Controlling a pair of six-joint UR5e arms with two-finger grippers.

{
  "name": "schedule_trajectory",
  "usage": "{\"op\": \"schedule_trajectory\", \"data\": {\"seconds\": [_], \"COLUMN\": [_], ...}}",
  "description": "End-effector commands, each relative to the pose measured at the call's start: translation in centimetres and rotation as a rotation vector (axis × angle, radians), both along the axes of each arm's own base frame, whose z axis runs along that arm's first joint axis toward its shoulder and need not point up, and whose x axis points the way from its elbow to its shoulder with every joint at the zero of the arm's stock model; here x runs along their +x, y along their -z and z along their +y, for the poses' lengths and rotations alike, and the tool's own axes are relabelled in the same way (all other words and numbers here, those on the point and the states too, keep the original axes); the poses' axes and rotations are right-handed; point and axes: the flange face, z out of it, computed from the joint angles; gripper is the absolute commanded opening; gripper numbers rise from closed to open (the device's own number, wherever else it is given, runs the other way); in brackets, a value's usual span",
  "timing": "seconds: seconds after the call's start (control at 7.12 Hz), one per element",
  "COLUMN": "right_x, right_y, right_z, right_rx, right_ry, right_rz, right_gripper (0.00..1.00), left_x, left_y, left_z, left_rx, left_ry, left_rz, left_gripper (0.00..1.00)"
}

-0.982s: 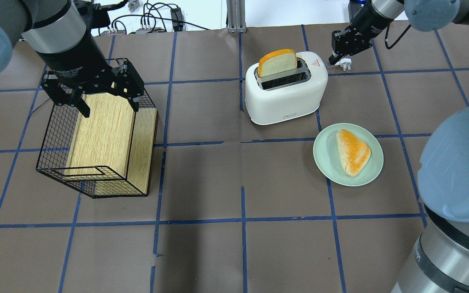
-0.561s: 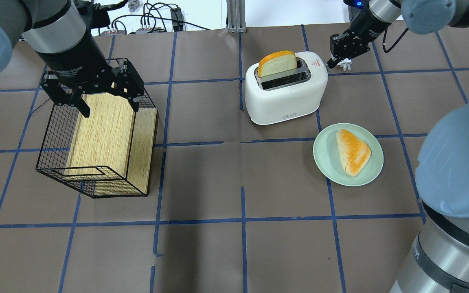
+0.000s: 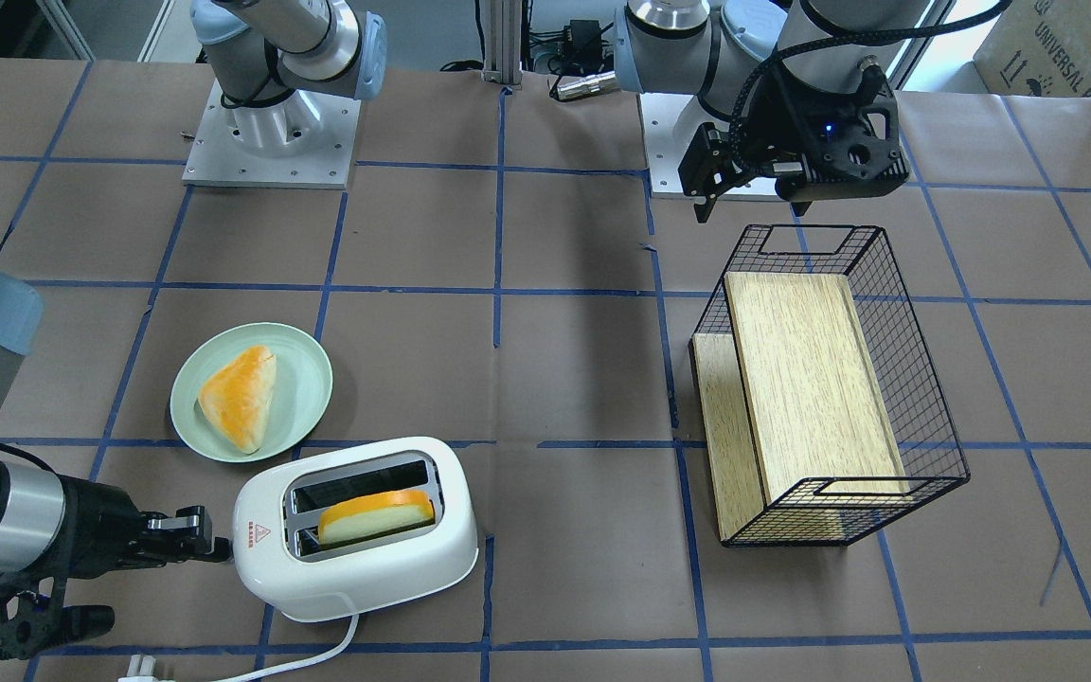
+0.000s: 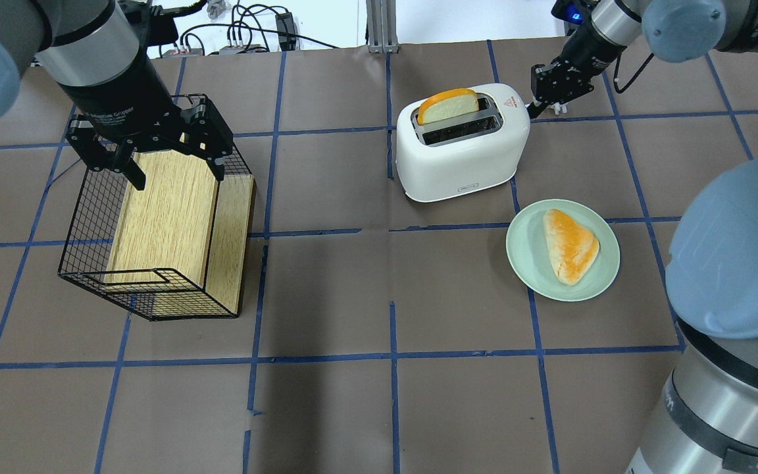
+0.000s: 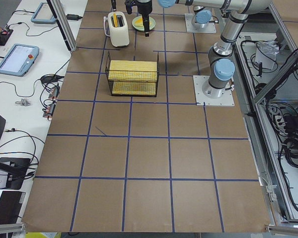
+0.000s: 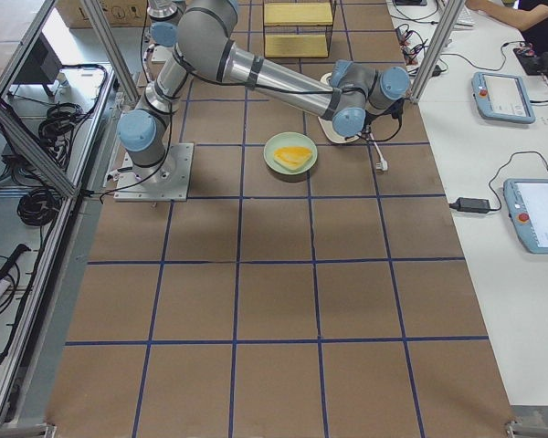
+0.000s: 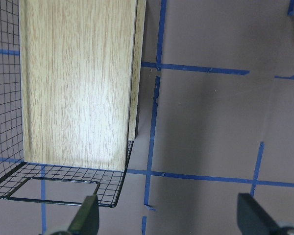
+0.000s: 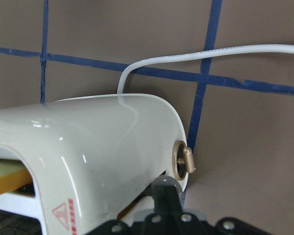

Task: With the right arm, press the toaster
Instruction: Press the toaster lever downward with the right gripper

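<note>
Right arm's black two-finger gripper (image 4: 535, 108), jaws together, tip against the end of the small white rounded toaster (image 4: 461, 158), by its red warning-triangle sticker (image 4: 509, 102). Toaster stands near the brown table's (image 4: 326, 296) far edge, a pale green plate (image 4: 520, 260) close by. The black wire basket (image 4: 83, 257) is well apart, under the wide-spread left gripper (image 4: 178, 179) lettered "Gripper".

toaster (image 4: 461, 158) to basket (image 4: 79, 227): wide open gap | plate (image 4: 518, 258) just beside toaster's near right corner | cord (image 8: 206, 52) trails behind toaster | right gripper (image 4: 535, 108) at toaster's right end

Robotics laboratory: brown paper-covered table (image 5: 139, 163) gridded with blue tape (image 5: 154, 138), aluminium-profile frame posts (image 5: 60, 25), grey screen teach pendants (image 5: 15, 58) on white side bench (image 5: 37, 32).
</note>
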Motion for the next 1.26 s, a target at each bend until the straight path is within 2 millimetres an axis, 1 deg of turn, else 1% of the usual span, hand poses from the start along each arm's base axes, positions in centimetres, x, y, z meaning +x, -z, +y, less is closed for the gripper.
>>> {"op": "schedule_trajectory", "data": {"seconds": [0.0, 0.28, 0.7, 0.98, 1.12], "right_x": [-0.2, -0.4, -0.4, -0.3, -0.2], "right_y": [0.8, 2.0, 2.7, 2.5, 1.6], "right_z": [-0.1, -0.3, -0.4, -0.5, -0.5], "right_rx": [0.01, 0.027, 0.036, 0.034, 0.021], "right_ry": [0.003, 0.003, 0.004, 0.004, 0.008], "right_rz": [-0.003, -0.007, -0.007, -0.006, 0.007], "right_gripper": [0.04, 0.04, 0.04, 0.04, 0.05], "left_x": [0.0, 0.0, 0.0, 0.0, 0.0], "left_y": [0.0, 0.0, 0.0, 0.0, 0.0], "left_z": [0.0, 0.0, 0.0, 0.0, 0.0], "left_rx": [0.0, 0.0, 0.0, 0.0, -0.001], "left_ry": [0.0, 0.0, 0.0, 0.0, 0.0], "left_rz": [0.0, 0.0, 0.0, 0.0, 0.0], "left_gripper": [1.0, 1.0, 1.0, 1.0, 1.0]}}
